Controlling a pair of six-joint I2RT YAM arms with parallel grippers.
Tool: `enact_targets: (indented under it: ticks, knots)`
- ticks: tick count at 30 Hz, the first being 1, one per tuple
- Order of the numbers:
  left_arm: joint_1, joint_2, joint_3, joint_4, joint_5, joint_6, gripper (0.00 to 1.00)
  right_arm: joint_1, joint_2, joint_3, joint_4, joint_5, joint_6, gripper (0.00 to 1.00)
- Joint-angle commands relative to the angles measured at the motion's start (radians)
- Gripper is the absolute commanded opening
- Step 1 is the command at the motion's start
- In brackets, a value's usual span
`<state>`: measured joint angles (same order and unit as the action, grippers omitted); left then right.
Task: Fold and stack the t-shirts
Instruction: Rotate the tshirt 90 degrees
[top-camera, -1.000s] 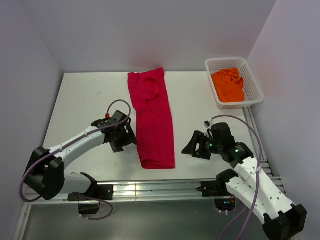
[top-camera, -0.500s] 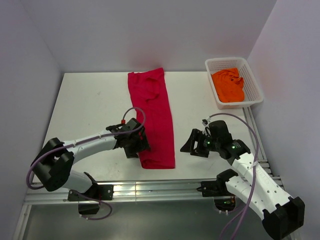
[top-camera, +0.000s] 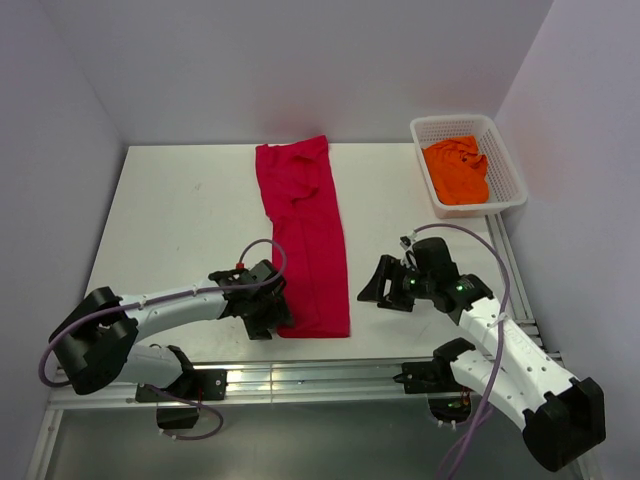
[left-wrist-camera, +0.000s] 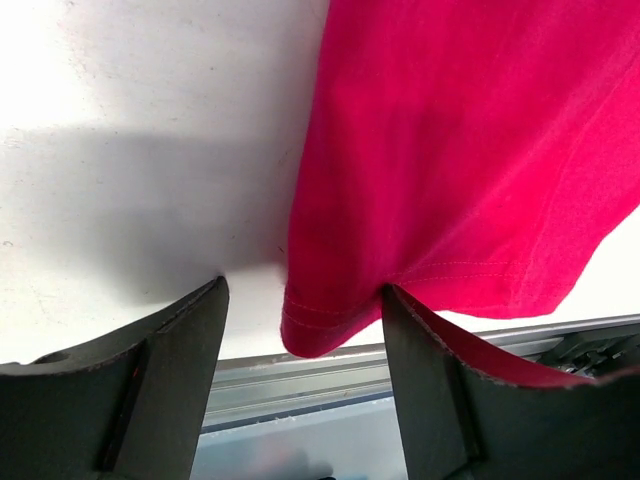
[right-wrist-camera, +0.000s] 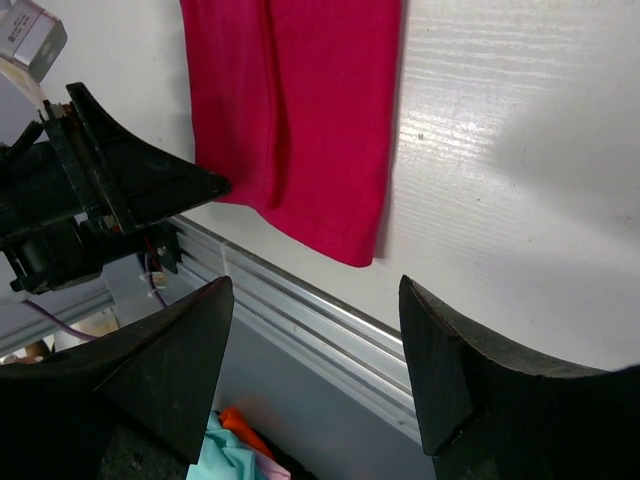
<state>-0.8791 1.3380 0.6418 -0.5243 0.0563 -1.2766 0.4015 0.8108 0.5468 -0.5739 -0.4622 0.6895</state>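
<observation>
The crimson red t-shirt (top-camera: 305, 240) lies folded into a long narrow strip down the middle of the white table (top-camera: 170, 210). My left gripper (top-camera: 272, 312) is at its near left corner. In the left wrist view that gripper (left-wrist-camera: 302, 300) stands open, with the hemmed corner of the red t-shirt (left-wrist-camera: 470, 150) hanging between its fingers, unpinched. My right gripper (top-camera: 375, 290) hovers open to the right of the shirt's near end, apart from it; its wrist view (right-wrist-camera: 315, 290) shows nothing between the fingers and the red t-shirt (right-wrist-camera: 290, 100) ahead. The orange t-shirt (top-camera: 456, 170) lies crumpled in the basket.
A white mesh basket (top-camera: 452, 121) stands at the table's far right corner. An aluminium rail (top-camera: 300, 375) runs along the near edge, on the near side of both grippers. Walls close in the left, back and right. Loose coloured cloth (right-wrist-camera: 225, 445) shows below the table.
My left gripper has slid from beside the red shirt's left edge toward me and to the right, onto its near left corner. My right gripper has crept slightly left toward the shirt.
</observation>
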Motion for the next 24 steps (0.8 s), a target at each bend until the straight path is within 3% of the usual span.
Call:
enact_targets:
  ticks: [1, 6, 13, 18, 24]
  knots:
    - [-0.008, -0.002, -0.007, -0.014, -0.015, -0.027, 0.68, 0.005, 0.011, -0.011, 0.062, -0.01, -0.015, 0.74]
    - [-0.015, 0.015, 0.01, -0.02, -0.024, -0.033, 0.65, 0.005, 0.031, -0.021, 0.083, -0.019, -0.016, 0.74]
    - [-0.027, 0.036, 0.013, -0.011, -0.032, -0.053, 0.51, 0.01, 0.076, -0.067, 0.157, -0.043, 0.005, 0.72]
    - [-0.04, 0.046, 0.041, -0.026, -0.049, -0.055, 0.48, 0.023, 0.094, -0.129, 0.206, -0.046, 0.012, 0.71]
    - [-0.044, 0.049, 0.065, -0.049, -0.052, -0.049, 0.34, 0.065, 0.117, -0.212, 0.295, -0.033, 0.062, 0.71]
